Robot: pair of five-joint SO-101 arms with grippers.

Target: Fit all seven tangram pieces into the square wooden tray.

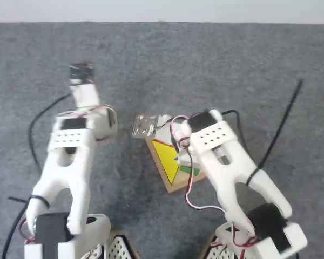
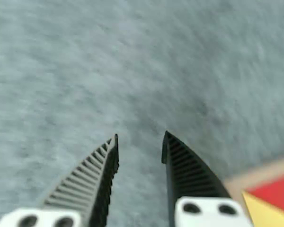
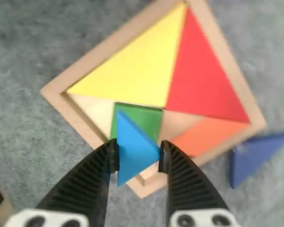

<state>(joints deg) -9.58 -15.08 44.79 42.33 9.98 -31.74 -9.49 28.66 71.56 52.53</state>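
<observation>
on my right wrist feed the right claw [image 3: 137, 142] is pinching the light blue triangle [image 3: 130, 151], one finger on each of its sides. the triangle sits over the near corner of the square wooden tray [image 3: 54, 92]: its upper point overlaps the green square [image 3: 144, 120] and its lower point reaches across the tray's rim, so it looks held above the pieces, not lying flat among them. beyond the claw, the large yellow triangle [image 3: 137, 71] and the large red triangle [image 3: 199, 80] lie flat in the tray, meeting along a shared edge, and an orange piece [image 3: 208, 135] lies under the red one, against the rim. a patch of bare wood shows beside the green square. a dark blue piece [image 3: 253, 153] lies outside the tray on the grey worktop [image 3: 19, 42], just beside the rim. from the high camera, the tray lies between the two arms, mostly under the right arm, with the yellow triangle showing. on my left wrist feed the left claw [image 2: 139, 137] is spread with nothing between its fingers, hanging over bare worktop; a corner of the tray, with bits of red and yellow, shows off to one side of it, apart from the fingers.
</observation>
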